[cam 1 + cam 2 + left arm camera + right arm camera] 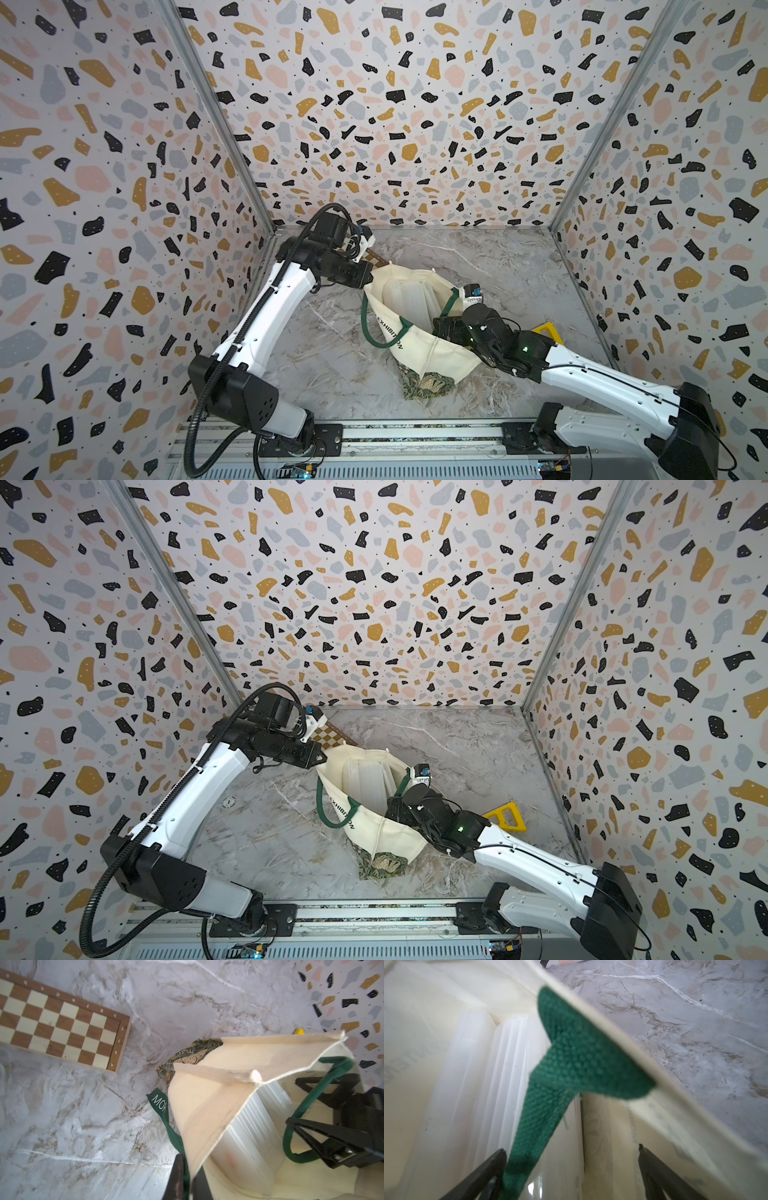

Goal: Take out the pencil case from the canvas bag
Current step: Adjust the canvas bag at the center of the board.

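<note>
We are at the canvas bag (419, 349)
Our left gripper (188, 1169) pinches its rim; our right gripper (571, 1149) gapes inside by the pencil case (409, 297).

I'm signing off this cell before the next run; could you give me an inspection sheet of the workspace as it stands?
Surface: marble-look tabletop, no spills seen.
Job's things: canvas bag standing with its mouth open; translucent ribbed case, probably the pencil case, inside it.
Clutter: chessboard behind the bag; yellow plastic piece beside the right arm.
Grippers: left gripper shut on the bag's rim; right gripper open inside the bag.
Cables: black conduit along the left arm, away from the bag.
Surroundings: terrazzo-print walls; nothing else seen.
</note>
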Controlling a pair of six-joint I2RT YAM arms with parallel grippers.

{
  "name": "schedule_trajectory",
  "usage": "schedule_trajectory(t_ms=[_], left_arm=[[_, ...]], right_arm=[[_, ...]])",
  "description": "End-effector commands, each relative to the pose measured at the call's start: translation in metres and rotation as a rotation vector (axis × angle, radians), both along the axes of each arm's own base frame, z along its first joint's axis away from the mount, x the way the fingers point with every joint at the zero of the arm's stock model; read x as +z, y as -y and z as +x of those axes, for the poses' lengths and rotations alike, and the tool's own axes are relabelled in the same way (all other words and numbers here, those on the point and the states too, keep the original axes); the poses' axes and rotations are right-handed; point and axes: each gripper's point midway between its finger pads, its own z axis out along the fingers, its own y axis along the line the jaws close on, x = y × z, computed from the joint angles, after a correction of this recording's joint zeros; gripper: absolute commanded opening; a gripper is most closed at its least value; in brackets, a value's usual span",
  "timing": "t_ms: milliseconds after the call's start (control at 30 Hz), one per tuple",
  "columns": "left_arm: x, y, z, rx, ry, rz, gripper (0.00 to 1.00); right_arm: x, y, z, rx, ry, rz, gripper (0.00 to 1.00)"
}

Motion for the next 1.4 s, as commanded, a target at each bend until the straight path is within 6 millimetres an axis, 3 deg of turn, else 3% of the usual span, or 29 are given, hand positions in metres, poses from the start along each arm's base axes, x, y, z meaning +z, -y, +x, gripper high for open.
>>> schedule_trajectory(t_ms=[0, 133, 400, 600, 733, 967, 1133, 1233, 1367], left_arm=[[0.064, -0.004, 0.022, -0.003, 0.226, -0.035, 0.00], [0.074, 0.000, 0.025, -0.034, 0.226, -0.036, 0.00], [0.073, 0.021, 0.015, -0.186, 0.173, -0.101, 0.00], [0.083, 0.032, 0.007, -0.304, 0.154, -0.131, 0.00], [0.072, 0.036, -0.001, -0.349, 0.125, -0.140, 0.00], [0.051, 0.032, -0.023, -0.370, 0.164, -0.141, 0.00], [0.046, 0.037, -0.042, -0.408, 0.198, -0.127, 0.00], [0.046, 0.040, -0.047, -0.431, 0.216, -0.106, 0.00], [0.055, 0.041, -0.047, -0.449, 0.242, -0.070, 0.00]], right_arm=[[-0.012, 0.004, -0.016, 0.034, -0.009, -0.035, 1.00], [-0.006, -0.031, -0.035, 0.132, 0.024, -0.008, 1.00], [-0.001, -0.097, -0.063, 0.295, 0.056, -0.020, 1.00], [-0.012, -0.124, -0.068, 0.342, 0.032, -0.015, 0.99], [-0.011, -0.116, -0.064, 0.312, 0.037, -0.060, 1.00], [0.006, -0.060, -0.046, 0.199, 0.036, 0.028, 1.00], [0.044, -0.024, -0.036, 0.134, 0.117, 0.142, 1.00], [0.069, -0.024, -0.038, 0.152, 0.160, 0.186, 0.99], [0.094, -0.052, -0.050, 0.255, 0.177, 0.237, 1.00]])
